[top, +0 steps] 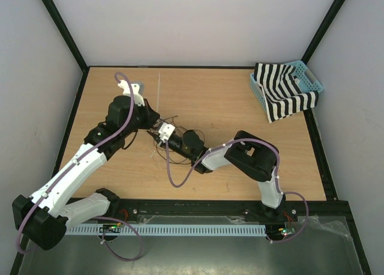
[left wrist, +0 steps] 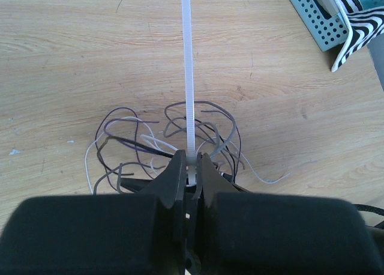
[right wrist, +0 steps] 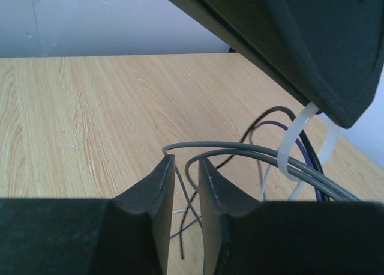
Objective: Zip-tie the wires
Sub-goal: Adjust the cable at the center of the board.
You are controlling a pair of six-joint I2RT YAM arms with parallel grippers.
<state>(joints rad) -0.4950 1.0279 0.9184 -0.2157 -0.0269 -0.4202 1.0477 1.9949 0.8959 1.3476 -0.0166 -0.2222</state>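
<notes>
A tangle of thin dark, grey and whitish wires (left wrist: 171,134) lies on the wooden table. In the overhead view the wires (top: 177,126) sit between the two arms. My left gripper (left wrist: 191,159) is shut on the zip tie (left wrist: 188,65), a whitish strip running straight away from the jaws across the wires. In the right wrist view the zip tie (right wrist: 290,144) loops around grey wires (right wrist: 252,152) under the left gripper's black body. My right gripper (right wrist: 185,162) stands open with a narrow gap, and thin wires pass through that gap. From above, the left gripper (top: 153,126) and right gripper (top: 164,135) almost meet.
A light blue basket (top: 312,81) holding a black-and-white striped cloth (top: 282,95) stands at the table's back right corner. Grey walls with black frame posts enclose the table. Mauve cables loop along both arms.
</notes>
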